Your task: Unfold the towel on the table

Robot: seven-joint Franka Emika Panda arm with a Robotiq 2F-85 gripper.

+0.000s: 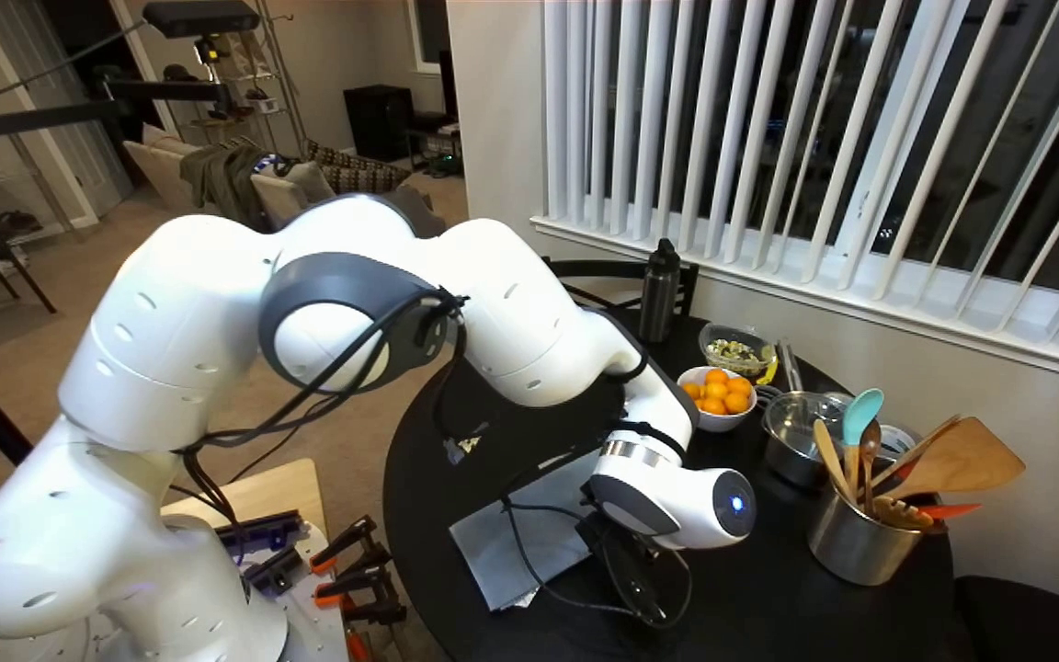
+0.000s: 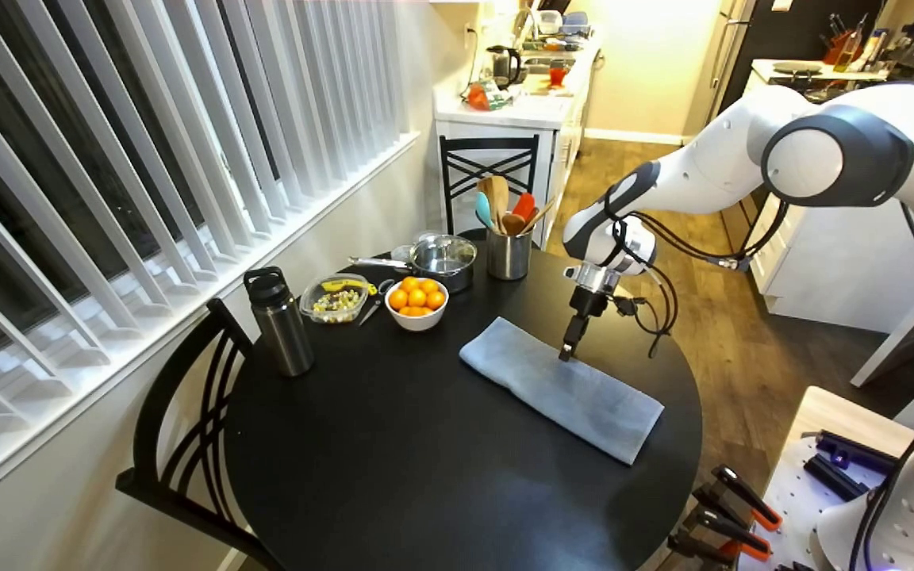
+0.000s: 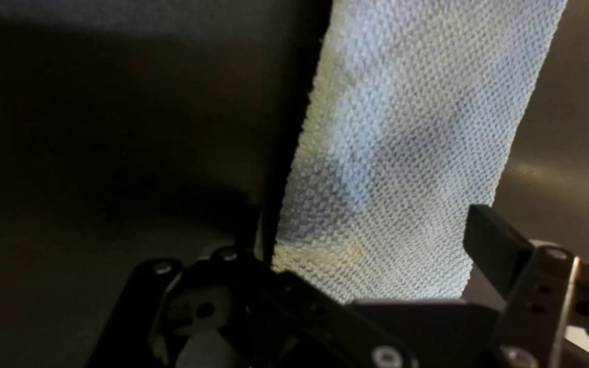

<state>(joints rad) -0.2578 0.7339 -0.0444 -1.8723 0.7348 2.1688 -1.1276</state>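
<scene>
The towel [image 2: 556, 388] lies on the black round table [image 2: 393, 444] as a long, folded pale grey-blue strip. Part of it also shows in an exterior view [image 1: 516, 542], where the arm's wrist covers the rest. Pointing downward, my gripper [image 2: 567, 354] stands over the strip, close to its long edge on the kitchen side. In the wrist view the gripper [image 3: 368, 220] is open, its fingers [image 3: 494, 245] far apart with the towel's woven surface [image 3: 402, 168] showing between them. The left finger is dark and hard to make out. Whether the fingertips touch the cloth I cannot tell.
A white bowl of oranges [image 2: 417, 313], a pot [image 2: 445, 266], a steel utensil holder [image 2: 509, 254], a clear food container [image 2: 336, 301] and a steel bottle [image 2: 284, 333] stand on the table. A loose cable [image 1: 529, 584] hangs from the arm across the towel.
</scene>
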